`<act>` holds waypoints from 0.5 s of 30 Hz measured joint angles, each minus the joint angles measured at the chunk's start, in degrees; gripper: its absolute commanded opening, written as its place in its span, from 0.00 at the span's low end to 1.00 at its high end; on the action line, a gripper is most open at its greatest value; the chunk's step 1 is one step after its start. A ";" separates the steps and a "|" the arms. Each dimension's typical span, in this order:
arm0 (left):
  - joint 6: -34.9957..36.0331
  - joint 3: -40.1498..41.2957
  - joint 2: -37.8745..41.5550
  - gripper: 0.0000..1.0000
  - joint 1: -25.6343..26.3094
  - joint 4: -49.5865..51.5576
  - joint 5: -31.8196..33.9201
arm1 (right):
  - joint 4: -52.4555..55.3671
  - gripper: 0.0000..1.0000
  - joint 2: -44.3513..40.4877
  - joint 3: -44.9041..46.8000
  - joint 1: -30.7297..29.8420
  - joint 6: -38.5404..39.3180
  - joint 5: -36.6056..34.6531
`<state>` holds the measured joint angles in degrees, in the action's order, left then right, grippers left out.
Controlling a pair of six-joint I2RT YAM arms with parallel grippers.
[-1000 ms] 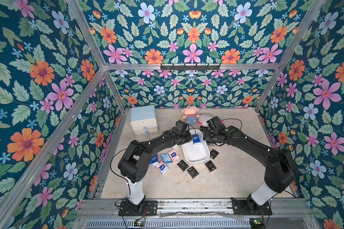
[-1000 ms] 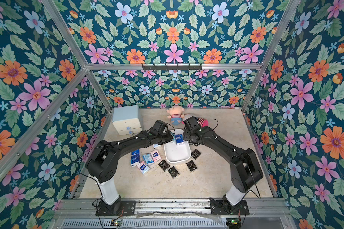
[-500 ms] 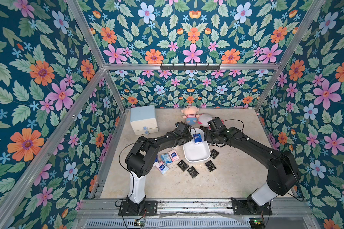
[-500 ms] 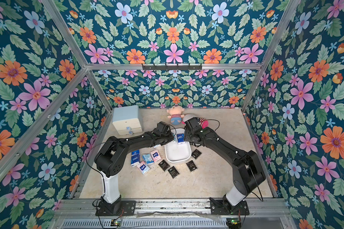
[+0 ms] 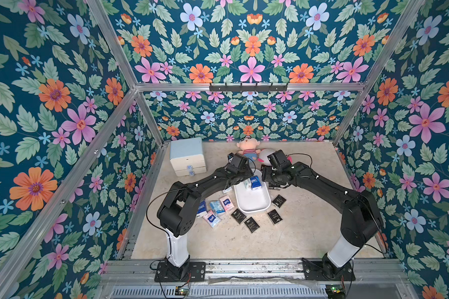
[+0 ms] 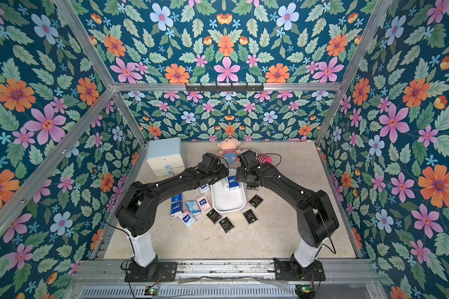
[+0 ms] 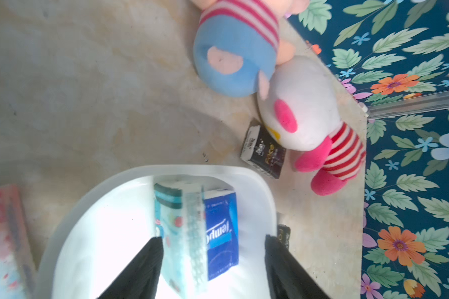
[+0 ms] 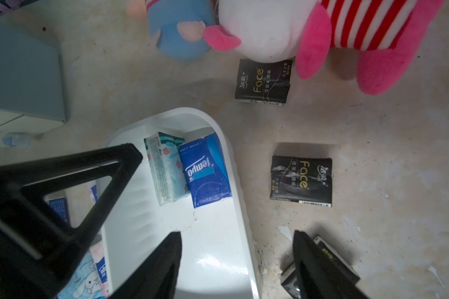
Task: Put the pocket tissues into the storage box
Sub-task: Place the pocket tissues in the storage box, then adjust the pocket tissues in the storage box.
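The white storage box (image 5: 252, 204) sits mid-table between both arms. Two pocket tissues stand on edge at its far end: a light teal packet (image 7: 175, 227) and a blue one (image 7: 222, 233), side by side. My left gripper (image 7: 213, 237) hangs open over them, one finger beside the teal packet and the other well clear of the blue one. My right gripper (image 8: 236, 233) is open astride the box's right wall (image 8: 240, 186), holding nothing. Blue and pink packets (image 5: 214, 211) lie left of the box. Black packets (image 5: 252, 224) lie in front and to the right.
A cream cabinet with a light blue top (image 5: 188, 155) stands at the back left. Two plush dolls (image 5: 246, 150) lie behind the box, with a black packet (image 8: 263, 81) against the white one. Another black packet (image 8: 301, 181) lies right of the box. Floral walls close in three sides.
My left gripper has gone from shut to open over the far end of the box, letting go of the light teal packet beside the blue one. The right gripper has stayed open.
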<state>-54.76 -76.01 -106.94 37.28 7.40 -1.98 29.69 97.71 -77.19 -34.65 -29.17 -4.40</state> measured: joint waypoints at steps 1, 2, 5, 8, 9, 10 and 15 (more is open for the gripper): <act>0.50 -0.46 0.55 0.70 0.04 0.66 0.37 | -0.24 0.70 0.22 -0.50 -0.02 0.26 0.42; 1.18 -0.79 1.42 0.70 0.09 1.44 0.72 | -0.59 0.69 0.42 -0.90 -0.15 0.37 1.14; 2.64 -0.61 4.79 0.74 -0.13 3.37 2.47 | -1.31 0.65 1.90 -2.23 -0.90 0.59 3.28; 4.35 1.38 8.90 0.76 -1.38 4.61 4.57 | -2.25 0.65 4.46 -4.31 -1.84 0.81 5.75; 4.96 2.62 10.36 0.77 -2.34 5.09 5.25 | -2.47 0.64 5.57 -5.31 -2.16 0.90 6.43; 5.57 3.76 11.43 0.76 -3.37 5.77 5.57 | -2.78 0.64 6.73 -6.32 -2.45 1.20 7.17; 7.39 12.33 16.76 0.76 -10.49 7.19 4.83 | -3.28 0.64 13.00 -12.28 -3.21 2.12 10.38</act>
<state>-47.37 -63.68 -90.17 26.79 14.59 2.85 26.41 110.72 -89.47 -37.87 -27.05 5.98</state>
